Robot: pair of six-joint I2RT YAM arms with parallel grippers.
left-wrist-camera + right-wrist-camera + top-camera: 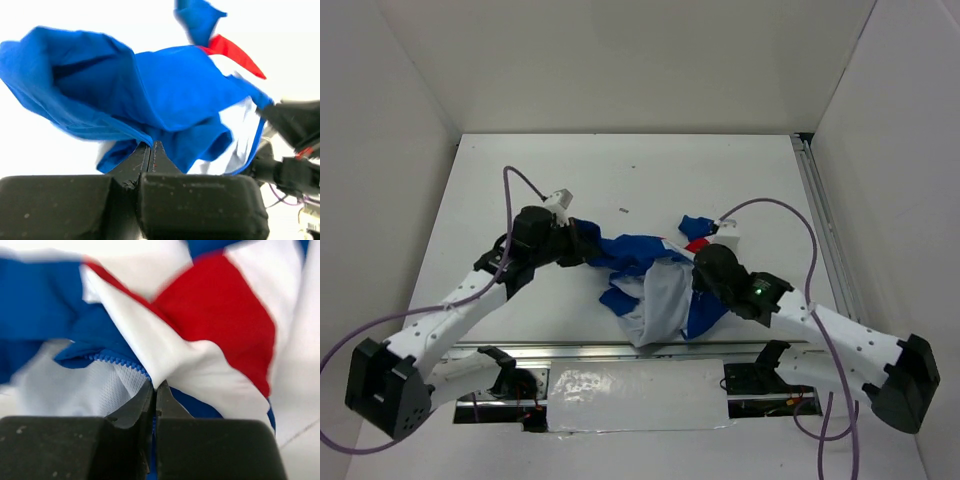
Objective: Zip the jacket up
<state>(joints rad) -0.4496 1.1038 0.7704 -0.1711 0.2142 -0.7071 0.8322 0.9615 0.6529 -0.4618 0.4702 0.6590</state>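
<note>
The jacket (620, 248) lies crumpled in the middle of the white bench (620, 170), between the two arms, with its pale lining (662, 300) turned up toward the near edge. The left gripper (151, 150) has its fingers pressed together on a fold of blue fabric at the jacket's left side, and the cloth billows above the tips. The right gripper (155, 392) is also pressed together. It pinches the jacket's edge just beside the blue zipper teeth (117, 360), below a red panel (220, 315) and a white fold.
</note>
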